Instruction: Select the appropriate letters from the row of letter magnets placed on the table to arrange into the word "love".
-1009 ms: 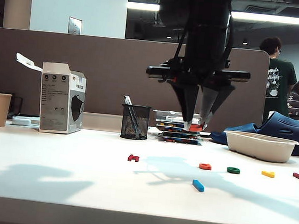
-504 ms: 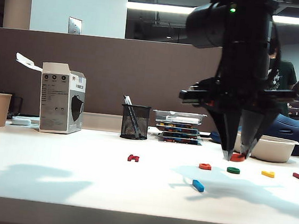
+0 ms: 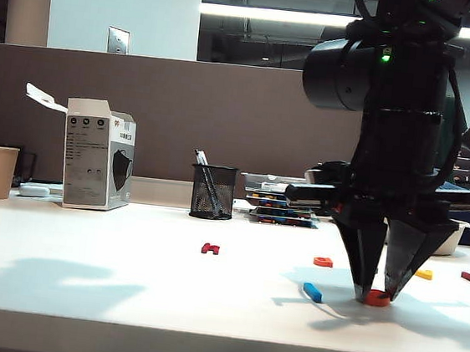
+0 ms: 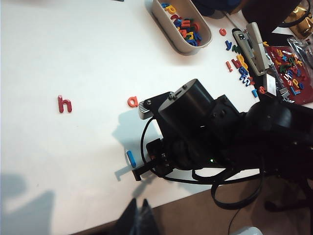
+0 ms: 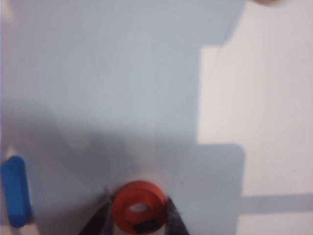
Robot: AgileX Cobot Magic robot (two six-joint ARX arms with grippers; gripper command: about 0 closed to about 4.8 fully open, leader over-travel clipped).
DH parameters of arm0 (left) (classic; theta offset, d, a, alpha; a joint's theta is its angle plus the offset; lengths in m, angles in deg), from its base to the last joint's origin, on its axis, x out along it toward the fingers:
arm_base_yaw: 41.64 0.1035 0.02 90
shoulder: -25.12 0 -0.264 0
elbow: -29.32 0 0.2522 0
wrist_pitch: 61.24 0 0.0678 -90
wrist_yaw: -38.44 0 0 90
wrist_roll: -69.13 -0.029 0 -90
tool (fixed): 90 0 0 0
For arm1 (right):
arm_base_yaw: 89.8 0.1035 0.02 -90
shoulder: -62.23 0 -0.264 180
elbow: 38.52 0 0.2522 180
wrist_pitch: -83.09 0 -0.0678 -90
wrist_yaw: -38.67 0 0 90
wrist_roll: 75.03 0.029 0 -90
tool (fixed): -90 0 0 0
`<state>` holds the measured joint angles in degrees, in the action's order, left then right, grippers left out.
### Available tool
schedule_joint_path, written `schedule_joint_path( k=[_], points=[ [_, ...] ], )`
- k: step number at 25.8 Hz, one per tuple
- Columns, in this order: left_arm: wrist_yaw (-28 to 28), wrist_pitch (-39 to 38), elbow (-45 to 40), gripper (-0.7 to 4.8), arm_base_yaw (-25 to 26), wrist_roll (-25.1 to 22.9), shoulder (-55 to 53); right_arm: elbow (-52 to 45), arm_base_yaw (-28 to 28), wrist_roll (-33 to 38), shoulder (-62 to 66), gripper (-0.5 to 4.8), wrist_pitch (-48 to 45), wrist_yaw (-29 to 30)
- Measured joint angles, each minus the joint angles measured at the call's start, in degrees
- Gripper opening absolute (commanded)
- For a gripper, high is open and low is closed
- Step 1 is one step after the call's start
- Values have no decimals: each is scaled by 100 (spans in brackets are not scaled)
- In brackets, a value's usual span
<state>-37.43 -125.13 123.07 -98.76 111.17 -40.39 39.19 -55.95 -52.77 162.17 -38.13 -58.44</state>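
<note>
Right end effector [image 3: 378, 297] moved right and toward camera, dropped from near back stack to tabletop [image 3: 123, 282]. Orange ring [image 3: 378, 298] carried along, now down just right of blue bar [image 3: 313, 292].

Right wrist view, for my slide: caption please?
Right claw grips the orange-red plastic ring letter over the white table, beside the blue bar letter.

Many loose table letters [image 3: 210, 247], two pincers [image 3: 378, 296].

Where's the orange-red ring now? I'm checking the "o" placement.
In the exterior view, the orange-red ring sits right of centre at the table, clamped in the right tool, just right of the blue bar.
</note>
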Motion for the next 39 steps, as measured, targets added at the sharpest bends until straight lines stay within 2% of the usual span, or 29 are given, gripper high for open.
schedule_joint_path(
  k=[11,15,25,28,34,37,39],
  points=[
    [0,0,0,-4,0,0,0,2,0,2,0,96,26,0],
    [0,0,0,-4,0,0,0,2,0,9,2,161,39,-9],
    [0,0,0,-4,0,0,0,114,-7,17,44,188,181,-15],
    [0,0,0,-4,0,0,0,284,-9,17,79,214,367,92],
    [0,0,0,-4,0,0,0,868,-9,-92,74,213,605,164],
    [0,0,0,-4,0,0,0,1137,-9,-243,72,213,745,-42],
    [0,0,0,-4,0,0,0,1261,-22,-289,72,213,765,-407]
  ],
)
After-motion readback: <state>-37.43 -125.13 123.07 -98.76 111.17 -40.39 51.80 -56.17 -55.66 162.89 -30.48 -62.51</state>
